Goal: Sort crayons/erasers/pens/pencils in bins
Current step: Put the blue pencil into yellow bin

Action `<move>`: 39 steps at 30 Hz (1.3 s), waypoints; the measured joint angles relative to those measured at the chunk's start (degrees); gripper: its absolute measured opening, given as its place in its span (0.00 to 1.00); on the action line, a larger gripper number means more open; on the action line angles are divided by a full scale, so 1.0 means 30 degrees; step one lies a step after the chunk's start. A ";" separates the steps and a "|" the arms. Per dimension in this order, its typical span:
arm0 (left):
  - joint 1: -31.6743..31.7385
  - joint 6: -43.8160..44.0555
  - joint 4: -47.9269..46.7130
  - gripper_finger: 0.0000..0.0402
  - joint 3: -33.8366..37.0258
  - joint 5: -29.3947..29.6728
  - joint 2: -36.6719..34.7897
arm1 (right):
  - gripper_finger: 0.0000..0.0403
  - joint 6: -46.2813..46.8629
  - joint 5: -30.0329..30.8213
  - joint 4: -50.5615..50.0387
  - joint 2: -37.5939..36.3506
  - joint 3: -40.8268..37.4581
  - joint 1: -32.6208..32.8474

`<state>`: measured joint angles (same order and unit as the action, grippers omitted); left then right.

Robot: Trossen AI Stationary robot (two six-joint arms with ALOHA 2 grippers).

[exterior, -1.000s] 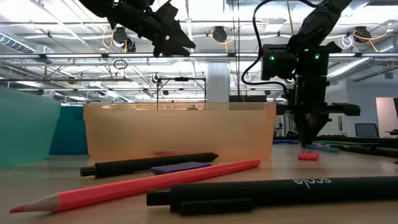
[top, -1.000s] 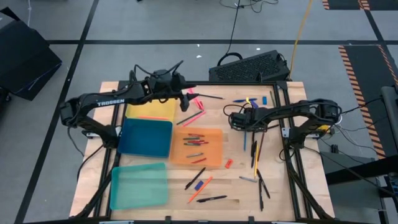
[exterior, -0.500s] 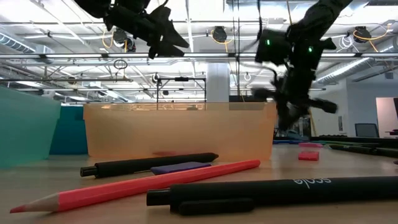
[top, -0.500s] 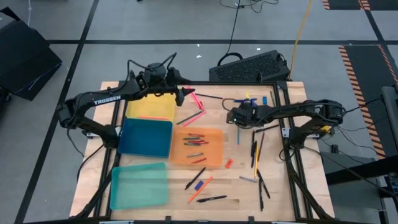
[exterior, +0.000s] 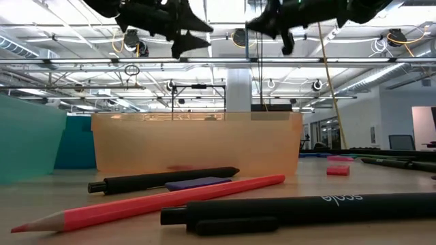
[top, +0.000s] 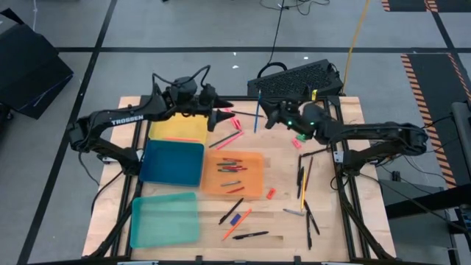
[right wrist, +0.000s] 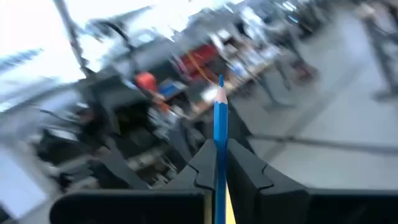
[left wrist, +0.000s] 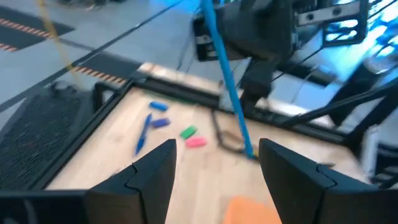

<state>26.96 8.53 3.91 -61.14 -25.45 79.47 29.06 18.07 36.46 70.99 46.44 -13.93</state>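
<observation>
Note that your right gripper (top: 266, 120) was clamped on the slim blue pencil (top: 257, 110), raised above the table's far edge, presumably for handover. Your left gripper (top: 223, 118), fingers spread wide and empty, faced it above the yellow bin (top: 173, 131).

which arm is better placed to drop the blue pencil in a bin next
Right: its gripper already has its jaws shut on the blue pencil, above the table's far edge. The left gripper is open and empty, beside the yellow bin.

"TROSSEN" in white on left arm (top: 125, 119); "scale" in white on a black pen.
</observation>
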 joint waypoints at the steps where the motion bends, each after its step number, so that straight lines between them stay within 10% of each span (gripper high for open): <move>1: -0.0089 0.0443 0.0619 0.57 0.0000 -0.0358 0.0044 | 0.03 -0.0300 -0.0410 0.0751 -0.0046 0.0000 -0.0058; 8: -0.0978 0.4938 0.7249 0.57 -0.0161 -0.2157 0.1885 | 0.03 -0.0555 -0.2063 0.1940 -0.0048 -0.0007 -0.0182; 19: -0.2358 0.5781 0.7587 0.57 -0.3528 -0.1526 0.6167 | 0.03 -0.0411 -0.2587 0.1906 -0.0055 -0.0007 -0.0169; 29: -0.1924 0.5242 0.5506 0.05 -0.4510 -0.2430 0.6401 | 0.04 -0.0438 -0.2677 0.1832 -0.0078 -0.0007 -0.0132; 39: -0.0785 0.2840 0.1017 0.03 -0.4510 -0.1674 0.4858 | 0.23 -0.1000 -0.2573 0.1752 -0.0157 -0.0007 -0.0139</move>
<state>24.61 17.05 6.96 -74.67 -30.47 94.05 26.06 10.35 41.71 70.52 46.41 -14.35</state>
